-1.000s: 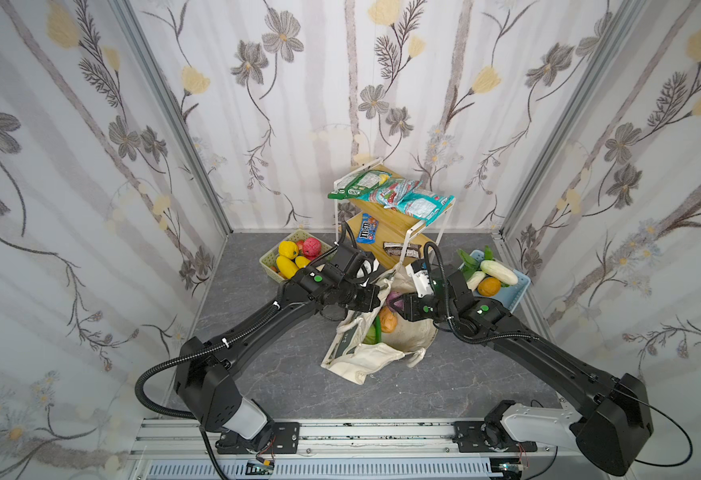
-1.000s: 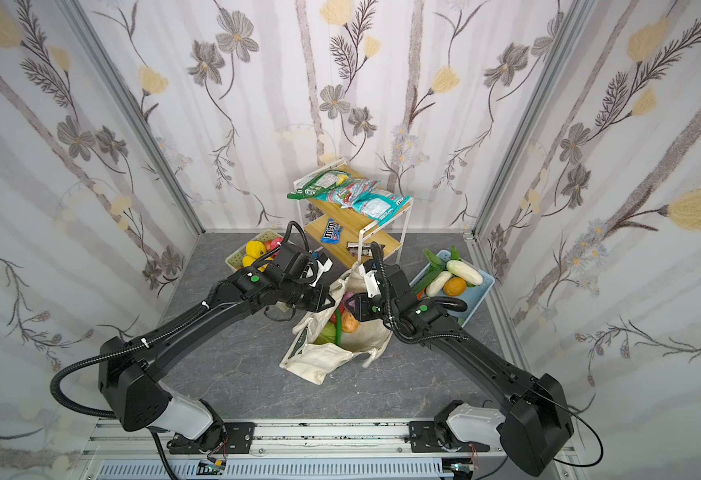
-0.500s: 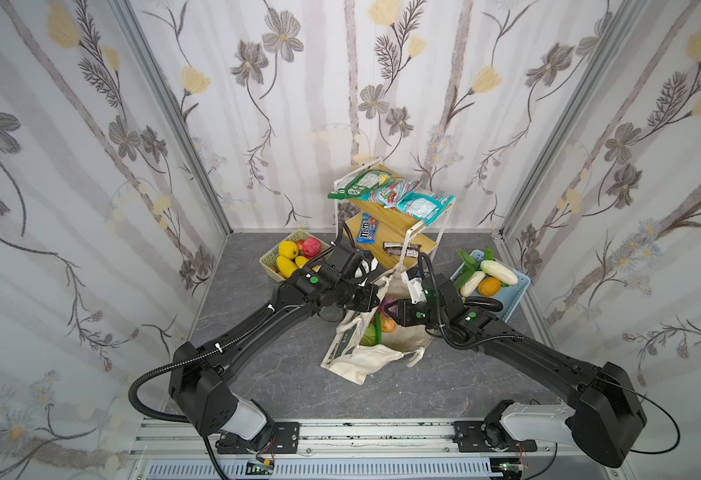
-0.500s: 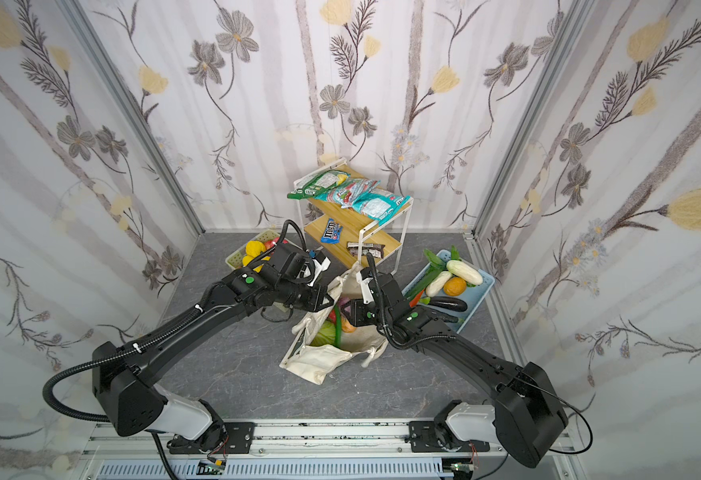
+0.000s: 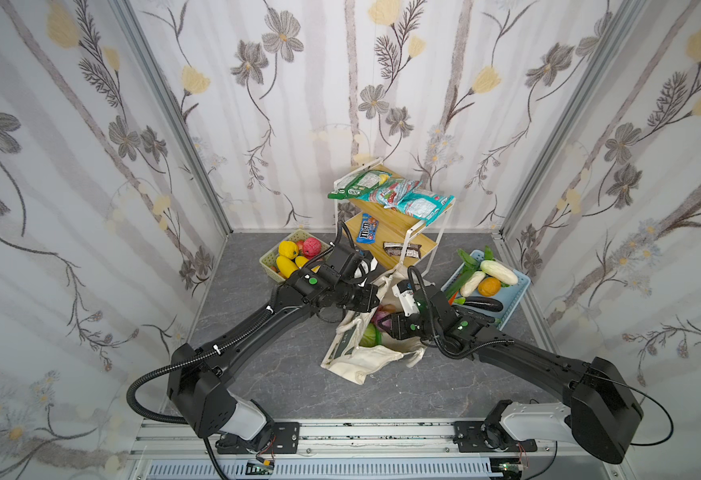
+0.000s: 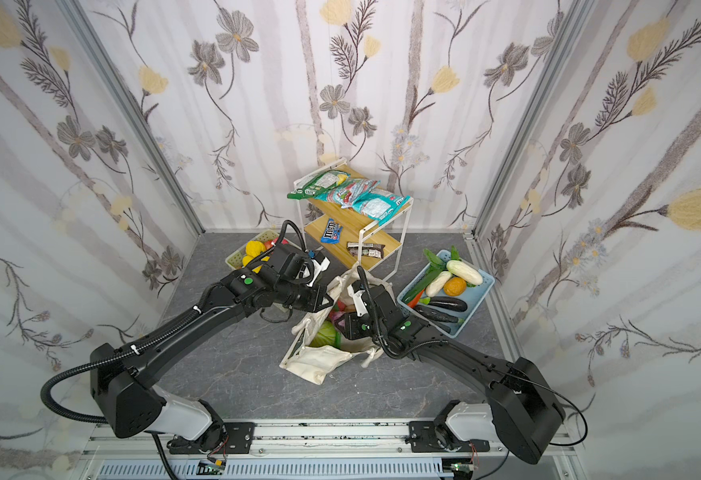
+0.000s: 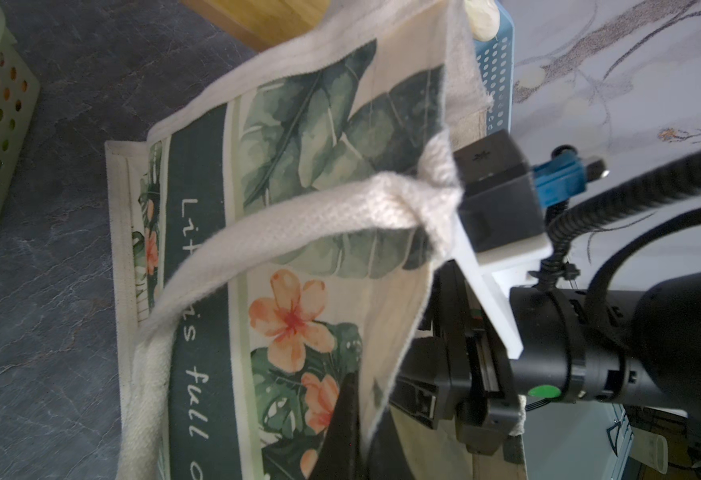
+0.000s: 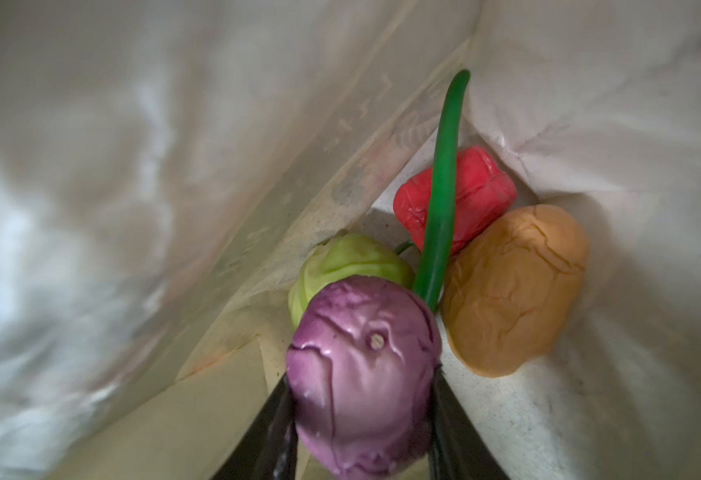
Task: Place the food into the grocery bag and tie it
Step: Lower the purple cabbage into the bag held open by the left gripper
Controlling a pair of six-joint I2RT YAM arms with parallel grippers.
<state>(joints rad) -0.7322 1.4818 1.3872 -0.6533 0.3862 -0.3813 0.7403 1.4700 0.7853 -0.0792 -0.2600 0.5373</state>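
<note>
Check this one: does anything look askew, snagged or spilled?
Nothing has spilled. The grocery bag slumps crumpled on the floor, its rim held up by the left tool. One rope handle lies against the left arm's wrist camera and might snag. The right tool grips a purple vegetable inside the bag.

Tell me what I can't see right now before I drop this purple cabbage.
Right wrist view: the right hand has its fingertips behind the purple cabbage; the bag floor lies under the food.
Left wrist view: the bag lettering is cut by the frame edge; the left hand is partly behind bag cloth.
</note>
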